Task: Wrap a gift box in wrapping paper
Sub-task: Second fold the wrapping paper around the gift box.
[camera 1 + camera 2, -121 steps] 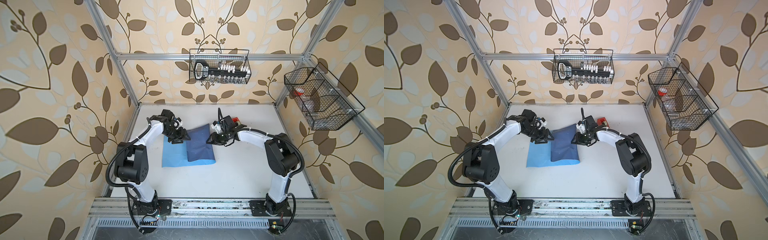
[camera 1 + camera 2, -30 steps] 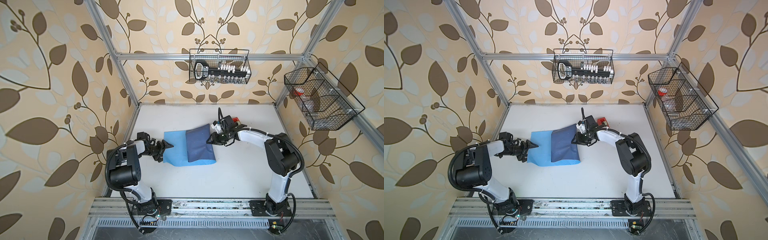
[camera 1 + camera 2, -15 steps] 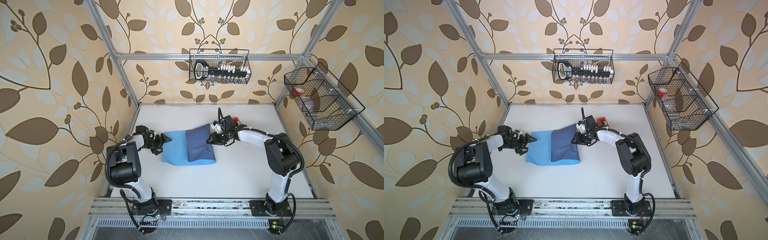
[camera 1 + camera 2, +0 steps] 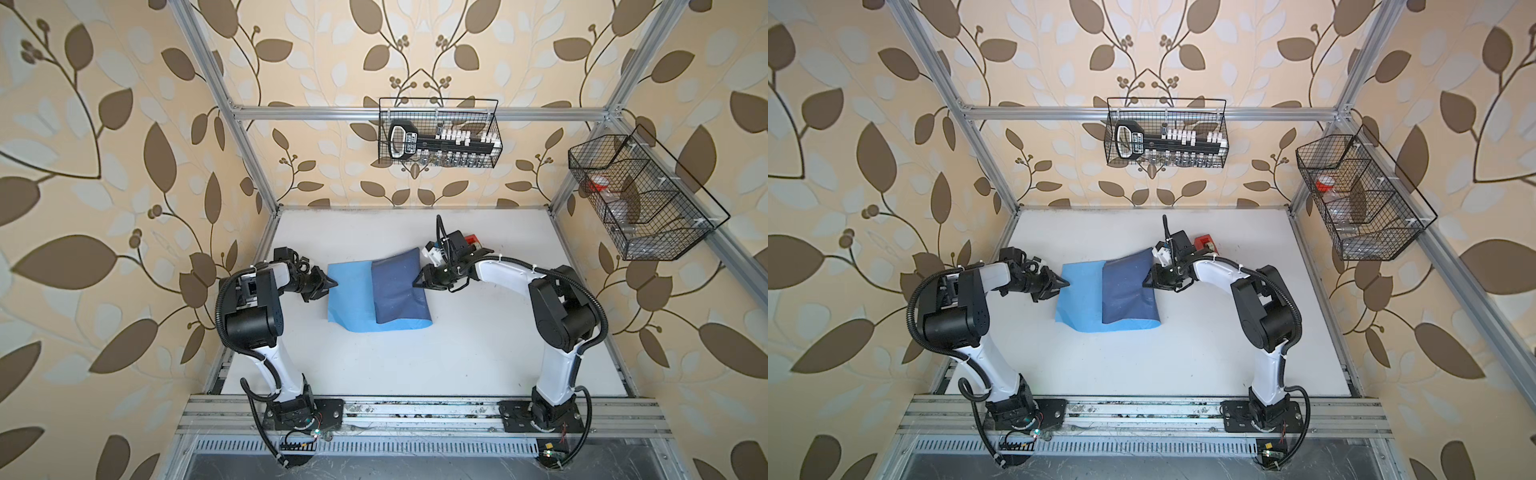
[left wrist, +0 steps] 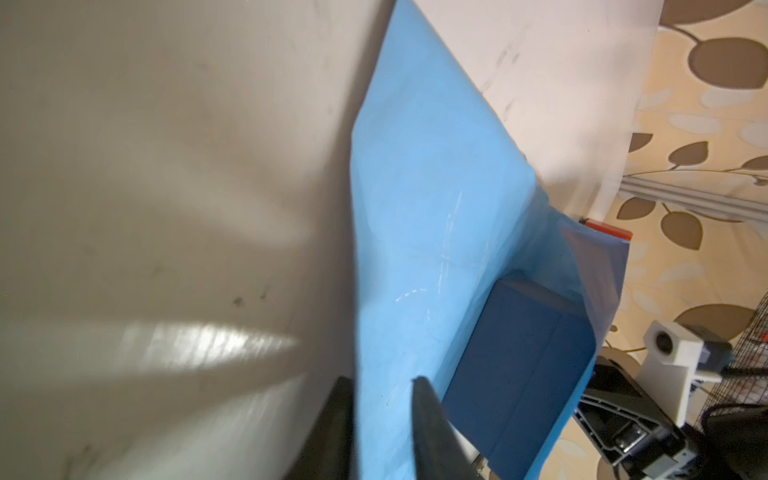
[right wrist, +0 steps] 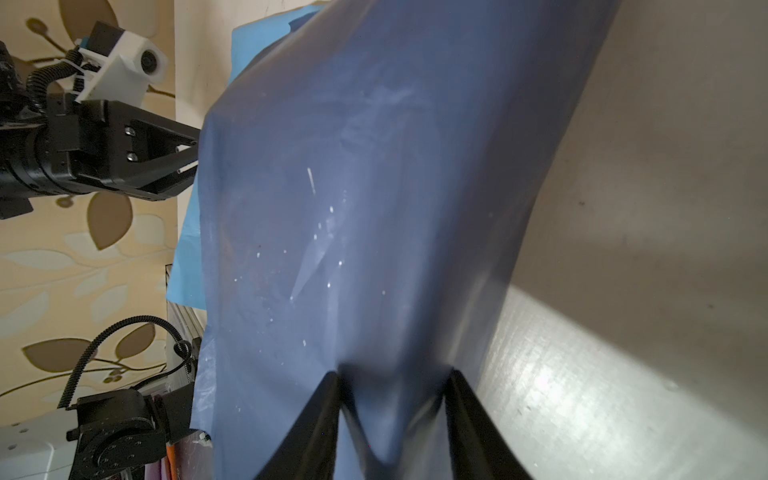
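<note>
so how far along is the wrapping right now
Done: one flap of the wrapping paper is draped dark face up over the gift box. In hand: the right gripper grips that flap's edge, and the left gripper is closing on the free light-blue edge opposite. Left: fold that side over and close the ends, where the box still shows.

Wrapping paper lies mid-table, its right part folded over the gift box sitting on the sheet. Left gripper is at the paper's left edge, right gripper at the flap's right edge. The tape dispenser sits just behind the right gripper. A wire basket hangs on the back rail.
</note>
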`<action>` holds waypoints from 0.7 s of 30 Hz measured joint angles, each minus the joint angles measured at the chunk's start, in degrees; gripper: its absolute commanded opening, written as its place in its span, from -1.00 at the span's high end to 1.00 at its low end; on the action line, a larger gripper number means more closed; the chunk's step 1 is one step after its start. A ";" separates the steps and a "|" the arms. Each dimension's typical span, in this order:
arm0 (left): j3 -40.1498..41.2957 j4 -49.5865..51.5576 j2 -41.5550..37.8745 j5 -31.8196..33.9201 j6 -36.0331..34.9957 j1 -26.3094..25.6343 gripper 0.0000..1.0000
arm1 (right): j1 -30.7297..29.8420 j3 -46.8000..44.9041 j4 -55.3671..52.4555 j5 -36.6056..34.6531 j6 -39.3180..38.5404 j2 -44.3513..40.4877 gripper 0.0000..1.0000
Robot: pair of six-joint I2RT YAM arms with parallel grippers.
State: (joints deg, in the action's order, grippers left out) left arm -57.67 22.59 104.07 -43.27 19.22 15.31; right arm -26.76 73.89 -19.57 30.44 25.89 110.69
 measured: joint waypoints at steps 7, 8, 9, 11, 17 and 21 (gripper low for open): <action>-1.57 4.50 -7.61 0.42 -1.38 -6.38 1.00 | 0.00 0.02 -0.04 0.00 0.00 0.00 0.19; -2.69 5.44 -8.74 0.50 -1.38 -8.20 1.00 | 0.00 0.04 -0.09 0.00 0.00 0.00 0.19; -4.28 6.56 -9.84 0.68 -1.33 -10.25 1.00 | 0.00 0.07 -0.09 0.00 0.00 0.00 0.19; -8.07 8.81 -10.82 1.46 -1.05 -13.57 1.00 | 0.00 0.07 -0.11 0.00 0.00 0.02 0.19; -16.81 16.13 -10.64 5.46 -0.74 -20.11 1.00 | 0.00 0.15 -0.28 -0.04 0.00 0.02 0.19; -20.72 19.82 -9.55 7.93 -0.59 -23.96 1.00 | 0.00 0.15 -0.28 -0.07 0.00 0.00 0.19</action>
State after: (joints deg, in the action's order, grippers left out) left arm -78.39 42.41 94.52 -35.33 18.63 -8.64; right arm -26.76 74.04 -19.86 30.37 25.89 110.69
